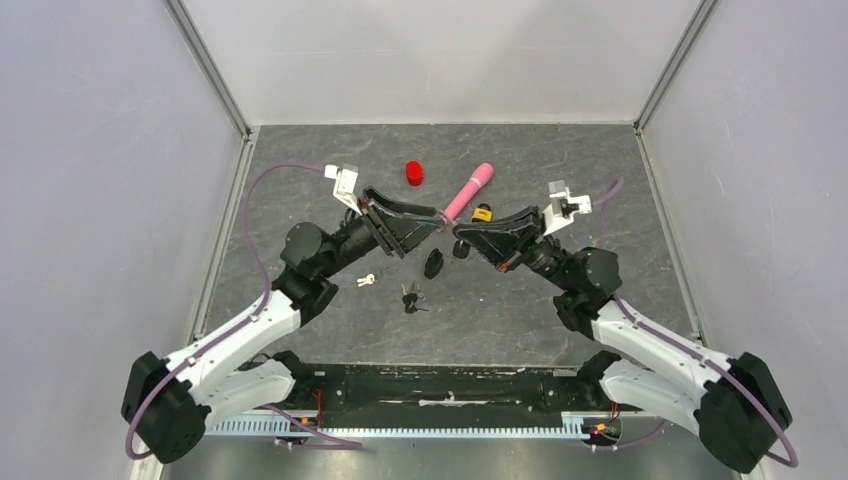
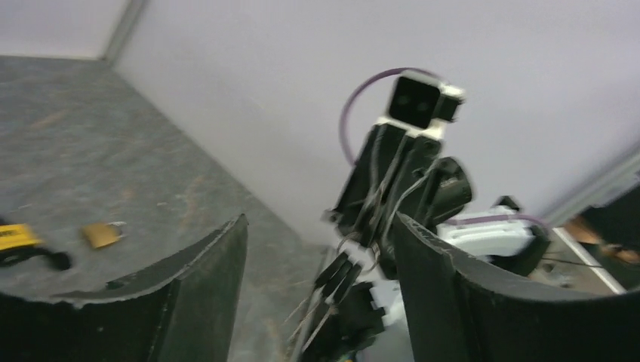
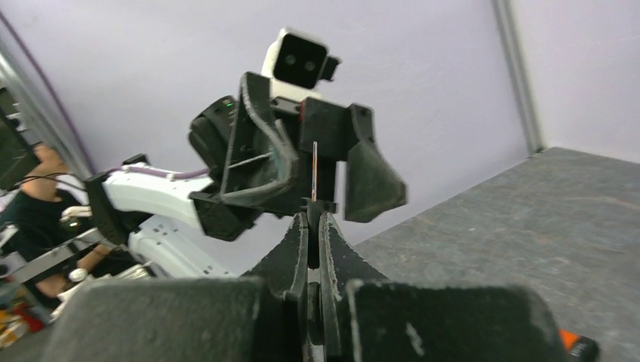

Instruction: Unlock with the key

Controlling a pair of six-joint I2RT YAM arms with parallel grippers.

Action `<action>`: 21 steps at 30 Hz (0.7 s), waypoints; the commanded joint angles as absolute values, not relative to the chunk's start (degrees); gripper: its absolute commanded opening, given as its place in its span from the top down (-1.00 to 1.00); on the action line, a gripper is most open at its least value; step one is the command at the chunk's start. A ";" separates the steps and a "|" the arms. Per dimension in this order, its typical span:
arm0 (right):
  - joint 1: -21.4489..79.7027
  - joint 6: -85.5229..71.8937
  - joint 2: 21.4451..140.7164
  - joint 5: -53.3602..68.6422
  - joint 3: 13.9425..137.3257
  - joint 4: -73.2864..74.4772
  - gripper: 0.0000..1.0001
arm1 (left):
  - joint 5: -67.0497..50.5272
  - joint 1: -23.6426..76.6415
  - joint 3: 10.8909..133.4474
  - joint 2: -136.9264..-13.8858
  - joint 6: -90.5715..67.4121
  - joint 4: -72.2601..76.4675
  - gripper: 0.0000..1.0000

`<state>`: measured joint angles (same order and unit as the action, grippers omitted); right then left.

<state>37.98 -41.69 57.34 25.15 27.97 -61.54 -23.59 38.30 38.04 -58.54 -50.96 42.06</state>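
Note:
Both grippers meet in mid-air above the middle of the mat. My right gripper (image 3: 313, 219) (image 1: 458, 232) is shut on the black head of a key (image 3: 313, 170), whose thin blade sticks up past the fingertips. In the left wrist view a bunch of black-headed keys (image 2: 343, 275) hangs on a ring under the right gripper. My left gripper (image 2: 318, 222) (image 1: 440, 222) faces it with its jaws wide apart and nothing between them. A small brass padlock (image 2: 100, 234) lies on the mat off to the side.
On the mat lie a red cap (image 1: 414, 173), a pink rod (image 1: 468, 191), a yellow and black object (image 1: 483, 213), a dark key bunch (image 1: 410, 298) and a small silver key (image 1: 366, 280). Light walls close in three sides.

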 commanded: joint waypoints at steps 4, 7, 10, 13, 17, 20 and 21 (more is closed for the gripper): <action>32.30 -35.50 48.49 20.70 22.95 -52.18 1.00 | -3.81 42.30 34.31 -52.97 -30.51 19.45 -0.66; 30.54 -35.34 46.15 20.95 21.51 -49.70 1.00 | 5.11 47.77 34.55 -57.53 -23.59 15.33 -0.66; 29.61 -34.60 44.22 21.01 20.75 -47.24 1.00 | 10.23 51.48 36.04 -64.75 -20.47 12.99 -0.66; 28.89 -34.11 42.75 21.06 19.90 -45.67 1.00 | 13.23 52.37 38.25 -71.47 -20.60 10.17 -0.66; 27.96 -34.03 41.65 21.55 18.92 -44.83 1.00 | 16.55 52.73 40.37 -78.22 -20.83 7.95 -0.67; 27.45 -34.35 41.36 22.02 18.33 -44.82 1.00 | 18.96 52.73 41.05 -80.14 -20.17 7.65 -0.67; 27.29 -34.43 41.45 22.18 18.11 -44.82 1.00 | 19.87 52.73 41.66 -80.83 -19.44 7.37 -0.66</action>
